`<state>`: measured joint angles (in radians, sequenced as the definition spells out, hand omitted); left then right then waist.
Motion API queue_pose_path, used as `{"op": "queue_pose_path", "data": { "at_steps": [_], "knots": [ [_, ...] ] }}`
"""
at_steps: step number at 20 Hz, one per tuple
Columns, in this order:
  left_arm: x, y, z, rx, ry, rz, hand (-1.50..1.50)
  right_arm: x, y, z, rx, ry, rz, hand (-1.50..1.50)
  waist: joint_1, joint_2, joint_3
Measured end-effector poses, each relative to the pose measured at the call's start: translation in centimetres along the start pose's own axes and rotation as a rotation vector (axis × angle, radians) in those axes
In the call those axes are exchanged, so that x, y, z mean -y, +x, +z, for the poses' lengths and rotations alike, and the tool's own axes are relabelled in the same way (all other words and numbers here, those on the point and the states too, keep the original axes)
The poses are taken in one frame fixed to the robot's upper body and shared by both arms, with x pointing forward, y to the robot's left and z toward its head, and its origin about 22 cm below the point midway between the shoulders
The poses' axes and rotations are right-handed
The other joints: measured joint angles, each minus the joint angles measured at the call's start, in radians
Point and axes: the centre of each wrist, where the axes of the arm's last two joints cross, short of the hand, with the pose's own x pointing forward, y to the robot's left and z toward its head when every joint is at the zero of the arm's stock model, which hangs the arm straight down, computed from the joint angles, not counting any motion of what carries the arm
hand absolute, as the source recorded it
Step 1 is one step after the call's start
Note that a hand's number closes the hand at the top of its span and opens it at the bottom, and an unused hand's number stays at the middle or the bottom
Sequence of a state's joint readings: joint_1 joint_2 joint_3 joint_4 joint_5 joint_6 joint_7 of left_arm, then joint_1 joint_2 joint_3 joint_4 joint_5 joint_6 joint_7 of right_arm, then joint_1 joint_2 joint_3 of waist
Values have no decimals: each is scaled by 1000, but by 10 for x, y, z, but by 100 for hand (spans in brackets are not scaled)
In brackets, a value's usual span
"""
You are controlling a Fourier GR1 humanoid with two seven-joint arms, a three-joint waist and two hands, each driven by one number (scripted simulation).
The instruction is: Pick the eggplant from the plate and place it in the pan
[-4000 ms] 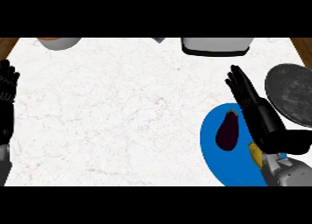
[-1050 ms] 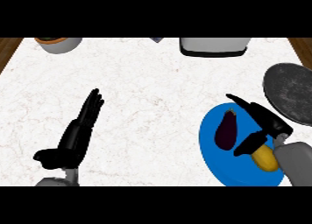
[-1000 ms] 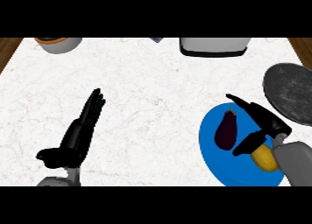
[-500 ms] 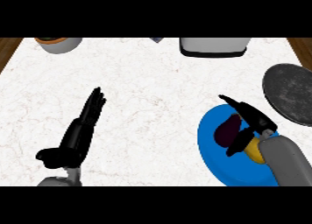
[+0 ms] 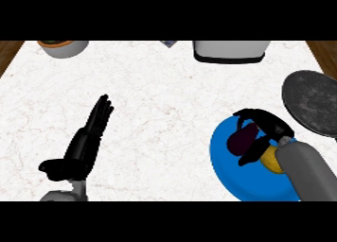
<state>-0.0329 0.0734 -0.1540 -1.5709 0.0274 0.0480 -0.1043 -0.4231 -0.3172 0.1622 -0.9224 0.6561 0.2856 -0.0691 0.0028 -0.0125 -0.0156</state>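
now curled over the eggplant [image 5: 239,141] on the plate [image 5: 231,182], right hand [image 5: 263,125] grasping; next, lifting toward the pan [image 5: 318,101]; left hand [image 5: 84,142] flat, open

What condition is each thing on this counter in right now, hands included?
Eggplant: on the blue plate, right robot hand curled around it.
Blue plate: flat on the counter, holding the eggplant.
Pan: empty, beside the plate.
Right robot hand: fingers curled round the eggplant.
Left robot hand: open, fingers straight, holding nothing.
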Motion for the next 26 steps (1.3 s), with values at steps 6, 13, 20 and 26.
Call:
{"op": "queue_pose_path", "data": {
  "at_steps": [6,13,20,26],
  "knots": [
    [7,4,1,0,-9,-4,0,2,-1,-2,21,-77,26,150,1,3,5],
    [1,3,2,1,3,-1,0,-5,34,-6,-93,-268,49,150,-6,5,10],
    [-7,0,4,-13,13,-4,0,0,94,0,-239,-544,135,150,-15,4,12],
    [-4,0,6,-8,14,-2,0,20,135,29,-238,-803,100,150,-14,6,14]
  ]
}}
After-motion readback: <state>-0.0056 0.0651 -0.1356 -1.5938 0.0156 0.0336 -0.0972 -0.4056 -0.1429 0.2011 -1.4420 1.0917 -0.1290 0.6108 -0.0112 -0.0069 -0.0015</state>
